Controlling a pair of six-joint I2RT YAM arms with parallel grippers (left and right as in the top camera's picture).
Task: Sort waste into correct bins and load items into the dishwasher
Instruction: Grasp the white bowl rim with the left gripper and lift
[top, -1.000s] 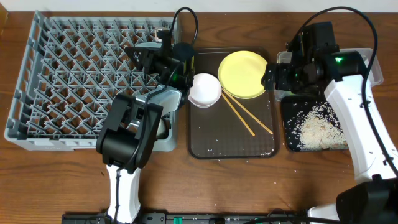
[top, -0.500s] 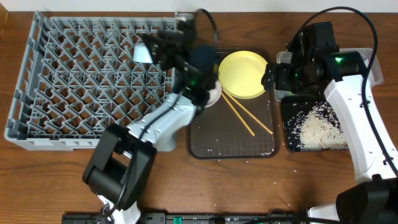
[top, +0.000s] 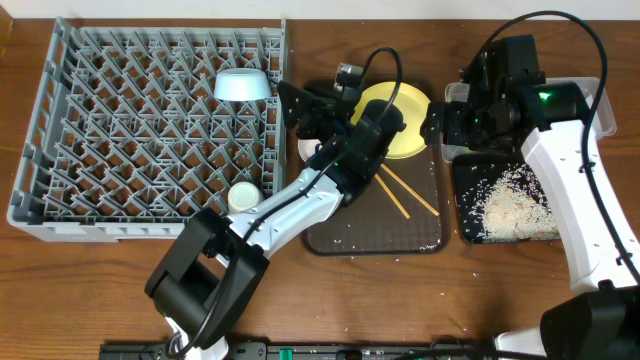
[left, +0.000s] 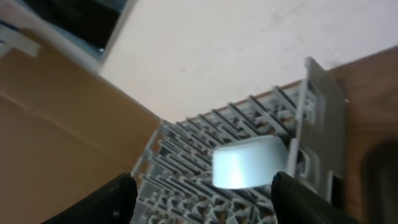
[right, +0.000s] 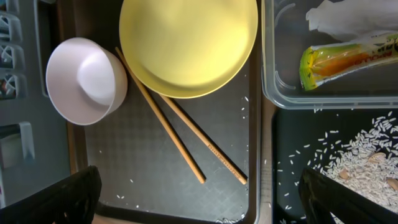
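Both claws open and empty: one by the dish rack (top: 120, 130), one over the serving tray (right: 124, 162).
Your left claw (left: 205, 186) is spread wide, gripping nothing; just beyond it the light blue bowl (left: 252, 162) rests among the rack's pegs. Your right claw (right: 199, 193) gapes too; ahead of it lie the chopsticks (right: 180, 134), white bowl (right: 87, 81) and yellow plate (right: 186, 43), with the clear tub (right: 273, 93) to its right.

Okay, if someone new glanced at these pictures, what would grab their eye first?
The big grey rack fills the table's left, with a light blue bowl set near its far right corner. In the middle, a bright yellow plate sits on a dark tray beside a white bowl and chopsticks. On the right, white rice lies scattered in a black bin.
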